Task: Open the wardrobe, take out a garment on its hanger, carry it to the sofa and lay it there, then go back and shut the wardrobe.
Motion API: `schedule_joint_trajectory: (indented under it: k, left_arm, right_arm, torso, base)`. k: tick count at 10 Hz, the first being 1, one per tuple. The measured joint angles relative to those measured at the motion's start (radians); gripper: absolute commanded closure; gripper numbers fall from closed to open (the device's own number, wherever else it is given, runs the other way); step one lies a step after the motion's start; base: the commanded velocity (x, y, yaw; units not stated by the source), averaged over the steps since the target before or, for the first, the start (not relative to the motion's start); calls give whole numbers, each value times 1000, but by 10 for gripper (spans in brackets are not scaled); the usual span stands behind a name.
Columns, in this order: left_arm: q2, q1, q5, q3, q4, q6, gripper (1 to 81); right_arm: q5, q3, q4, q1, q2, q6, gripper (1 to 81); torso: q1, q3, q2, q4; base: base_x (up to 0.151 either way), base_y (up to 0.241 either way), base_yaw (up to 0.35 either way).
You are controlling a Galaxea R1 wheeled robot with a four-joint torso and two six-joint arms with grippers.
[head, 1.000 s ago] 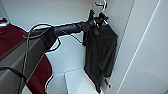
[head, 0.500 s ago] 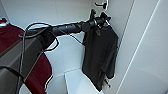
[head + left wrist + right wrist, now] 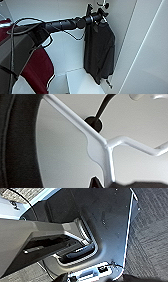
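Note:
The wardrobe [image 3: 140, 50] stands open, showing its white inner walls. My left arm reaches from the left up to the white hanger [image 3: 103, 18], and my left gripper [image 3: 96, 13] is shut on its neck below the curved hook [image 3: 102, 4]. From the hanger hangs the garment [image 3: 100, 52], a plain black shirt, clear of the wardrobe's floor. In the left wrist view the hanger [image 3: 100, 144] crosses close in front, with black cloth [image 3: 17, 141] at one side. My right gripper [image 3: 100, 279] hangs low over the robot's own base.
A dark red garment [image 3: 37, 67] hangs at the left inside the wardrobe, partly behind my arm. A white shelf or box [image 3: 82, 82] sits below the black shirt. Grey carpet [image 3: 150, 238] lies around the robot's base [image 3: 107, 220].
The black shirt has swung slightly on its hanger at my left gripper. The arm has moved a little up and sideways.

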Motion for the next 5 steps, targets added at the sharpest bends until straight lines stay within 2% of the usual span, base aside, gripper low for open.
schedule_joint_trajectory:
  k: [3,4,5]
  left_arm:
    - [-3,0,17,4,20,0,811]
    - [-3,0,21,4,21,0,811]
    - [-4,0,29,4,25,0,811]
  right_arm:
    - [16,0,0,1,0,0,10]
    - [16,0,0,4,0,0,10]
    - [18,0,0,9,0,0,10]
  torso:
    - [0,0,0,105]
    - [0,0,0,133]
    - [0,0,0,151]
  base:
    - [0,0,0]
    - [0,0,0]
    - [0,0,0]
